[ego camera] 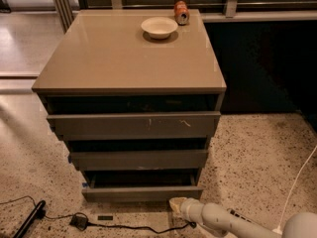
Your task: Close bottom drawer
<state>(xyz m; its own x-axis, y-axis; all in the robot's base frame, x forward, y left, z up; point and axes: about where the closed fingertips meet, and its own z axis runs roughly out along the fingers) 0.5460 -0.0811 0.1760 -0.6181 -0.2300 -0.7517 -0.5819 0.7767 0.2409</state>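
Observation:
The bottom drawer [142, 193] is the lowest and narrowest of the cabinet's three grey-brown drawers. It stands pulled out, and a dark gap shows above its plain front. My gripper [177, 204] is low over the floor, just in front of the right part of that drawer front. It sits at the end of the white arm [223, 220], which comes in from the bottom right. Whether the tip touches the front cannot be told.
The middle drawer [138, 159] and the scratched top drawer [133, 125] also stand pulled out. A white bowl [159, 27] and an orange can [181, 12] sit on the cabinet top. A black cable [124, 226] and a black tool [30, 218] lie on the floor at the front left. A white cord [297, 182] runs at the right.

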